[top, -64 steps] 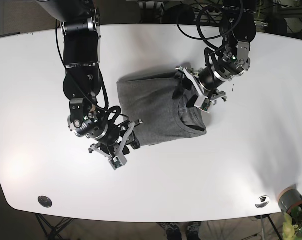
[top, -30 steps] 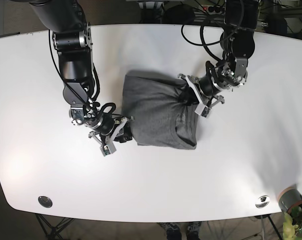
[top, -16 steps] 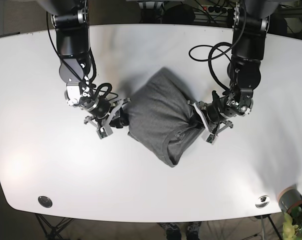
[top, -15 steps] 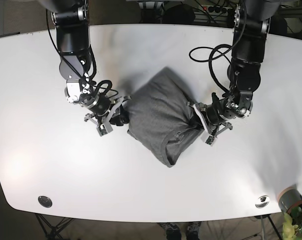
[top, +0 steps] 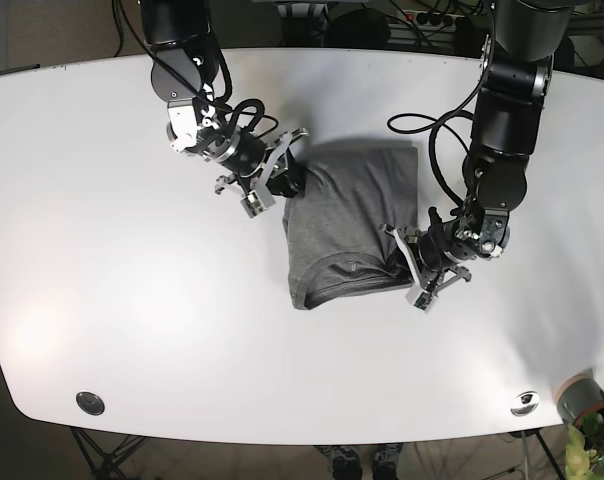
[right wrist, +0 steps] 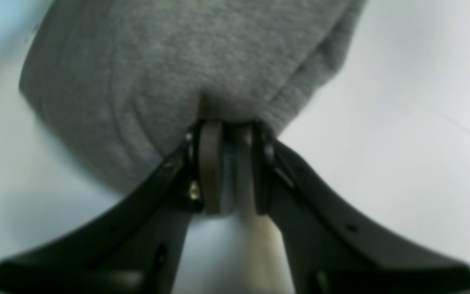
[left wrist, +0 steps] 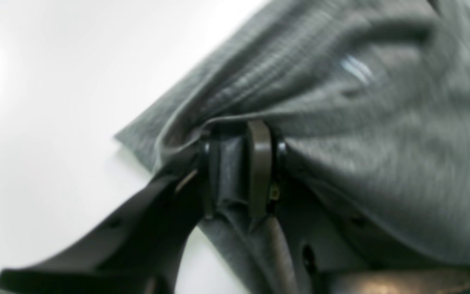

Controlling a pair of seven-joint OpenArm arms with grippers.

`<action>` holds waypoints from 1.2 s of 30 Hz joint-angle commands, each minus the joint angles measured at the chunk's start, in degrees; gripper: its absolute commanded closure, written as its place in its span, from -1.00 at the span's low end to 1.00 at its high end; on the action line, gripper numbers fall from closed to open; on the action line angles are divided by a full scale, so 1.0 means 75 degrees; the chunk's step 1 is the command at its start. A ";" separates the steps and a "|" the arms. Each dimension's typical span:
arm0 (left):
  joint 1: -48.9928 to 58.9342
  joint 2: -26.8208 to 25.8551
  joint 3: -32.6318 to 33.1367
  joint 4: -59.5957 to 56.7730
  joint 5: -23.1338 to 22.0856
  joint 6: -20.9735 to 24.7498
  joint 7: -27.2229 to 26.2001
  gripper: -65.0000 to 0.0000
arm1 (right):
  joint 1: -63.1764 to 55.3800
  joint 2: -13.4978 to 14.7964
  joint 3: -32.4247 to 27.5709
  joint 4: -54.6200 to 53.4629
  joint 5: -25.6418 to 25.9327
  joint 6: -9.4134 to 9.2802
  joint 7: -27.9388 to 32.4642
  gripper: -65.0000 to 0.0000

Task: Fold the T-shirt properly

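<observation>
On the white table (top: 102,300), grey T-shirt (top: 347,225) pinched by both tools (left wrist: 239,171) (right wrist: 229,171), no legible label.

White oval table (top: 102,300), glossy, lit from above; cables (top: 422,18) behind it; potted plant (top: 594,440) at corner

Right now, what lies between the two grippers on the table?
Only the folded grey T-shirt spans from the right gripper to the left gripper, as the base view shows.
</observation>
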 commanded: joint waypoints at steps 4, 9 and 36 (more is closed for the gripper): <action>-0.0291 -0.0231 -0.0060 0.0124 -0.0089 0.0047 -0.0173 0.44 | 0.0034 -0.0033 -0.0042 0.0641 -0.0132 0.0033 -0.0586 0.66; -0.0244 -0.0242 -0.0060 0.0522 -0.0101 0.0059 -0.0150 0.29 | 0.0057 -0.0010 -0.0030 0.1157 -0.0132 0.0033 -0.0809 0.66; 0.2686 0.1961 0.0186 0.3828 0.2982 0.3751 -0.1556 -0.39 | 0.0210 0.0131 0.1564 0.1356 0.0759 0.0033 -0.1301 0.66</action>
